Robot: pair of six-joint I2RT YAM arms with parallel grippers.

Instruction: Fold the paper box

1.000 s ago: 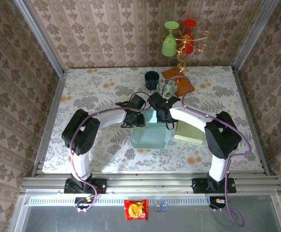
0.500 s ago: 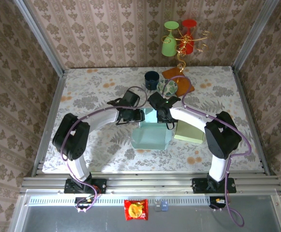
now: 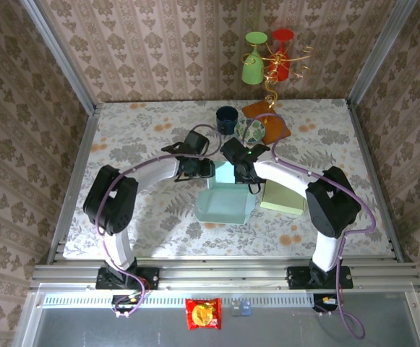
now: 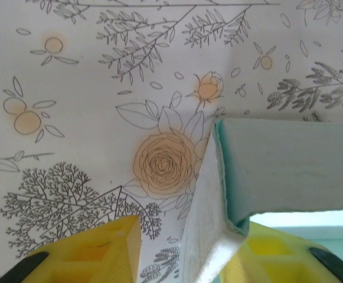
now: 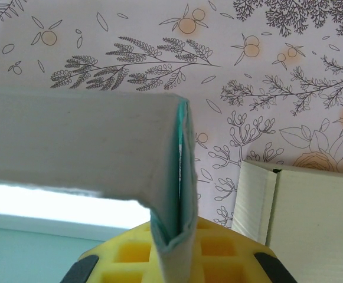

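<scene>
The teal paper box (image 3: pixel 225 206) lies mid-table with its far wall (image 3: pixel 224 173) raised between the two grippers. My left gripper (image 3: pixel 204 169) is at that wall's left corner. In the left wrist view its yellow fingers (image 4: pixel 94 250) stand apart, and the box corner (image 4: pixel 218 194) passes between them nearer the right finger, so this gripper (image 4: pixel 186 259) is open. My right gripper (image 3: pixel 237 172) holds the wall's right end. In the right wrist view the doubled teal flap (image 5: pixel 174 194) is pinched in the shut gripper (image 5: pixel 174 250).
A pale green box (image 3: pixel 283 198) lies just right of the teal one, close to the right gripper (image 5: pixel 301 212). At the back are a dark cup (image 3: pixel 227 119), a patterned bowl (image 3: pixel 251 130), an orange board (image 3: pixel 275 124) and a gold stand with hanging cups (image 3: pixel 267 65).
The box's far wall was already raised. The left gripper moved slightly toward the back, and the left arm's elbow swung outward. The right arm has held still.
</scene>
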